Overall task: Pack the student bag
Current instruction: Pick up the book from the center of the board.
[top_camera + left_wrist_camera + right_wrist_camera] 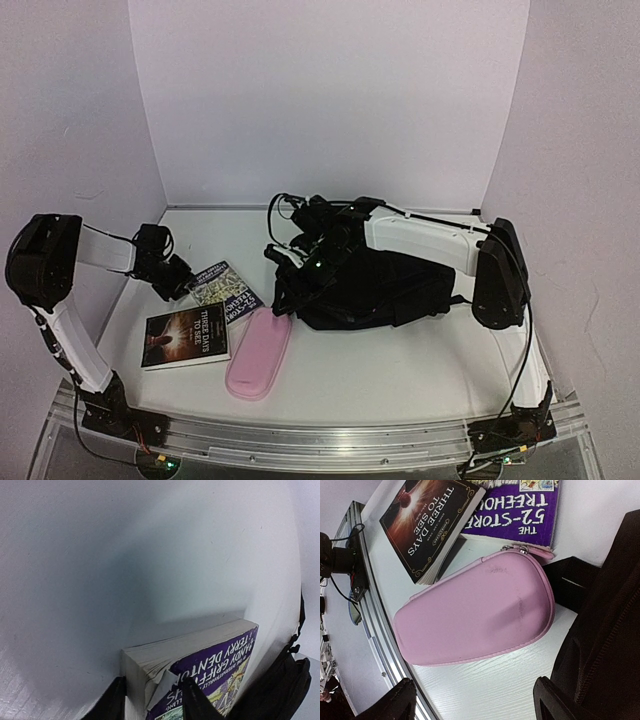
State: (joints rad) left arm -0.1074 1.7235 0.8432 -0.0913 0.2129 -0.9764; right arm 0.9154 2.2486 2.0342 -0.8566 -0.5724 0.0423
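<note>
Left gripper (152, 685) straddles the "TERRY DENTON" book (215, 665), grip unclear; right gripper (473, 692) gapes toward the pink case (258, 352), "THREE DAYS TO SEE" (185, 338) at its nine o'clock.

The Treehouse paperback (210, 672), between the jaws of the left gripper (152, 702), is seen in purple with white lettering and cream page edges. Ahead of the jaws of the right gripper (475, 705), a plain pink pencil case (475, 615) is shown. Beyond it, a black book (427, 522) is bordered in gold. Beside one jaw, the student bag (610, 630) is black.
</note>
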